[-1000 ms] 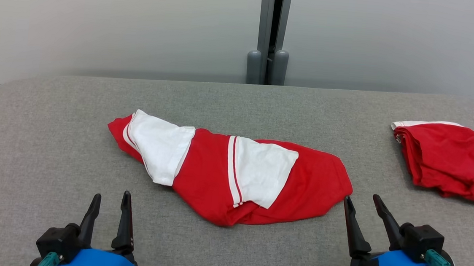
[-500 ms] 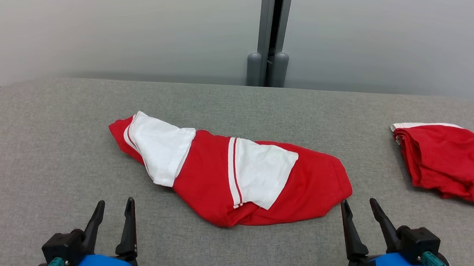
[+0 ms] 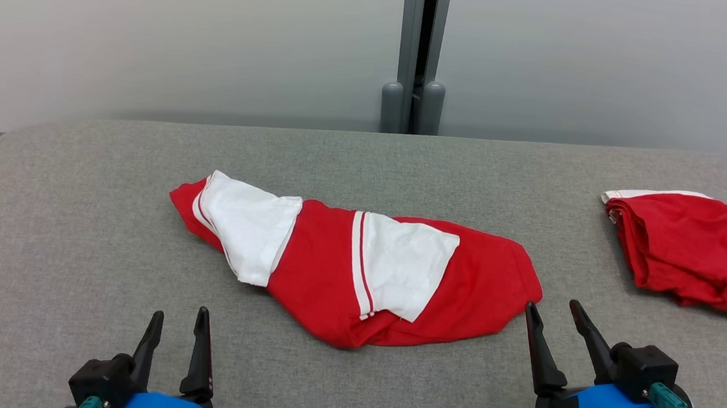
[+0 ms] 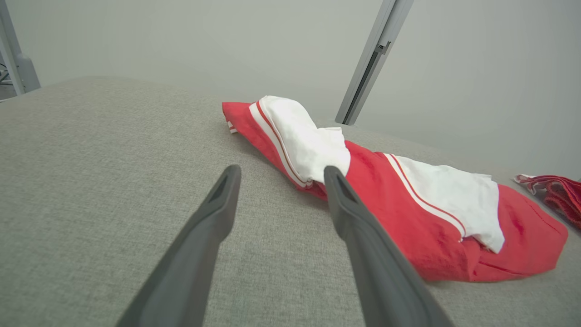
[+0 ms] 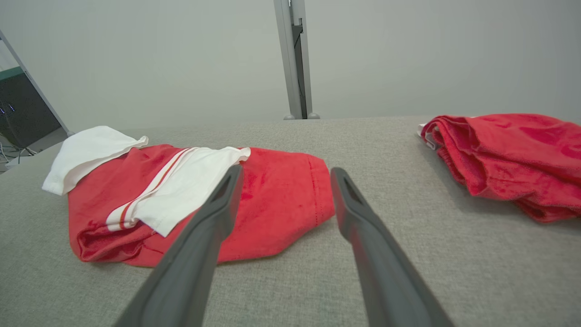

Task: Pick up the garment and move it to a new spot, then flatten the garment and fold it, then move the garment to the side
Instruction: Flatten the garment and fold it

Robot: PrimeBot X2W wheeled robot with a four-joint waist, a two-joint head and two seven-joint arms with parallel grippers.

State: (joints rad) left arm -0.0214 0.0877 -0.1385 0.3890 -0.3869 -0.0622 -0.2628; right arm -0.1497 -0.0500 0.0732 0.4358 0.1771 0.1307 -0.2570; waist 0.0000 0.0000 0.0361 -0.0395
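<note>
The red and white garment [image 3: 320, 259] lies in a crumpled heap in the middle of the gray table [image 3: 78, 207]. It is long from side to side. Two white sleeves [image 3: 251, 227] flop over the red part. Its left end comes to a point. Its right end is a blunt red corner with a stitched hem.

The right gripper [image 3: 551, 304] sits low at the near right. Its two dark fingers are spread wide and pinch nothing. One fingertip is just beside the red corner of the garment, and I cannot tell if it touches. In the right wrist view the red hem shows in the gap between the fingers.

The left gripper [image 3: 180, 313] sits low at the near left. Its fingers are spread wide too and hold nothing. A patch of bare table lies between it and the garment.

A bunched red cloth [image 3: 684, 249] lies at the far right, close to the table's right edge and well apart from the garment. A wide strip of bare table runs between the two. There is a lot of bare table on the left, out to the rounded corner. A bare band runs behind the garment to the back edge, where a pale wall [image 3: 156, 32] and a gray post [image 3: 418, 40] stand.
</note>
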